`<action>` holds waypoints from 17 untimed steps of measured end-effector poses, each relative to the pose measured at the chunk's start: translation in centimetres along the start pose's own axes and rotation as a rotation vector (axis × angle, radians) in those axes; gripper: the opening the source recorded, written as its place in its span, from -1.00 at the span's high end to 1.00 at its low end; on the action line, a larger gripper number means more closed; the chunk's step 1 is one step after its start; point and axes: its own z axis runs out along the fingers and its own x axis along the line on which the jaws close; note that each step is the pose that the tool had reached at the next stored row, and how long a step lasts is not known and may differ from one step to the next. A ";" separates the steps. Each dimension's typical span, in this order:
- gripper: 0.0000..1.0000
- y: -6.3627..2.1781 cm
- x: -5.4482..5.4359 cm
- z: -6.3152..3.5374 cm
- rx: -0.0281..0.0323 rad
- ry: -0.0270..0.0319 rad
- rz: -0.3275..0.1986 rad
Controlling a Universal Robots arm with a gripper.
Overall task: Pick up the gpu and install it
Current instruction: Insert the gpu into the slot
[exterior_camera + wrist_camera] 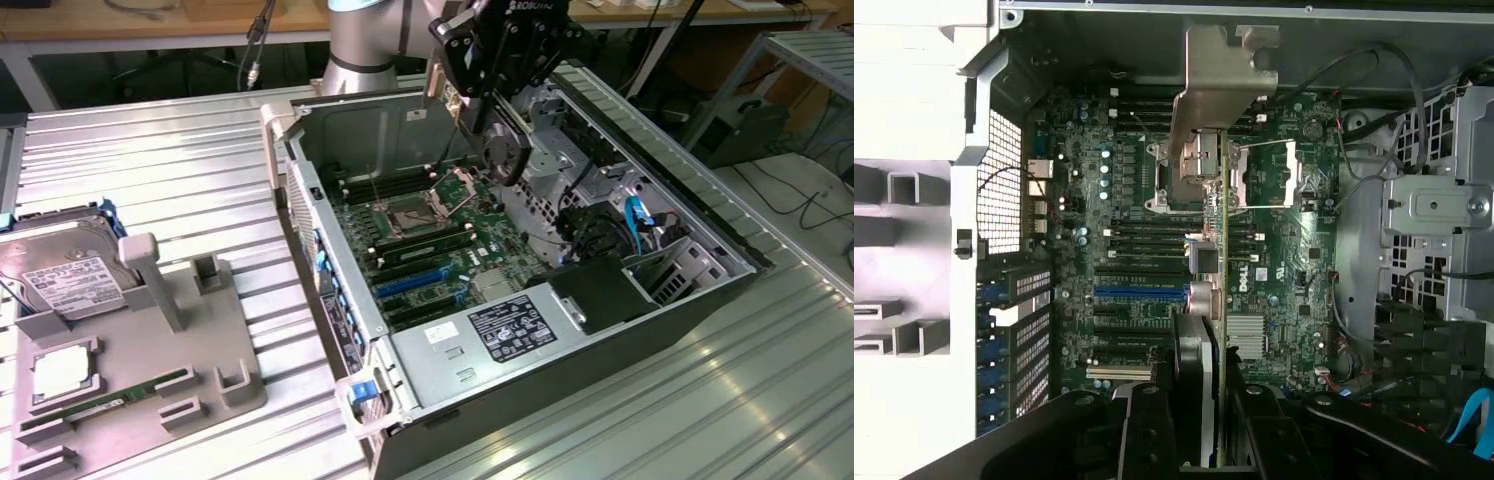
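Aloft, gripper [478, 112] with gpu [506, 152], edge-down

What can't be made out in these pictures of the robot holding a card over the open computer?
- Exterior view: the hand hides the top of the gpu, so the grip itself is unseen.
- Wrist view: the gpu shows edge-on; its faces are hidden.
- Exterior view: the print on the white label is too small to read.
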 end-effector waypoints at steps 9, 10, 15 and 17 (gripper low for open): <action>0.44 0.00 0.0 0.00 -0.0006 0.0087 -0.226; 0.44 0.00 0.0 0.00 -0.0006 0.0095 -0.244; 0.44 0.00 0.0 0.00 -0.0008 0.0141 -0.363; 0.44 0.00 0.0 0.00 -0.0009 0.0158 -0.405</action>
